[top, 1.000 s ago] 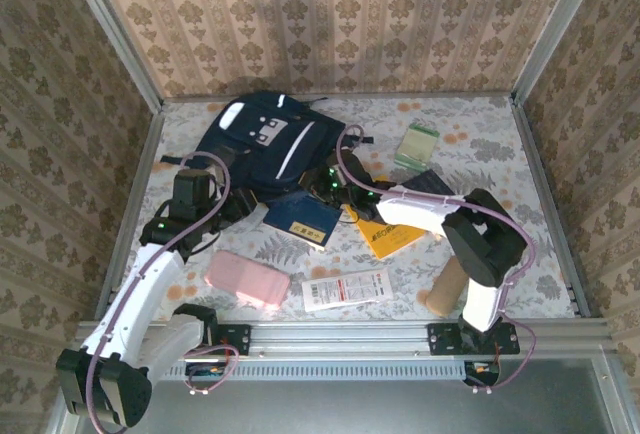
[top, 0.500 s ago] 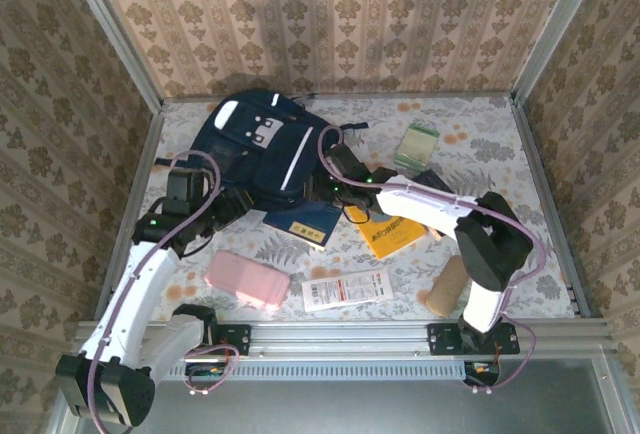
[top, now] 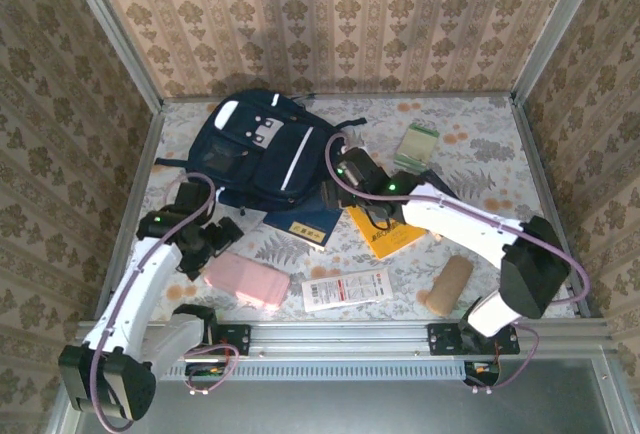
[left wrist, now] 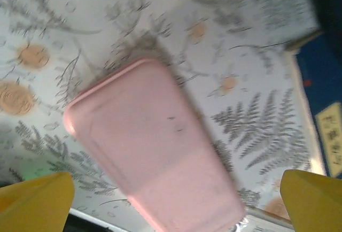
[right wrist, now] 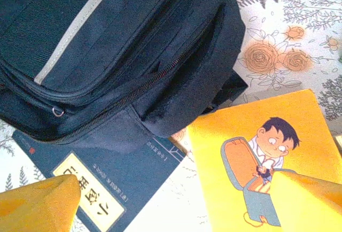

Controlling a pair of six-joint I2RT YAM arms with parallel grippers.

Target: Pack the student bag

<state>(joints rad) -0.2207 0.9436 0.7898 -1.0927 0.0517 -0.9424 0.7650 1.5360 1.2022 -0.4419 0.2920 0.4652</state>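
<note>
— On the far left of the table [top: 480, 144] lies the student bag [top: 262, 149]. Any writing?
— A navy booklet [right wrist: 123, 173] partly under it bears a yellow label [right wrist: 99, 192], characters unreadable; a yellow book [right wrist: 267, 136] shows a cartoon boy. The left gripper [left wrist: 173, 200] hangs wide open over a pink case [left wrist: 155, 162], the right gripper [right wrist: 173, 202] wide open above both books

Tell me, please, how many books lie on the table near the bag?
2. A navy book lies partly under the near edge of the bag; a yellow book lies just right of it, beside the bag. Others may be hidden under the bag.
</note>
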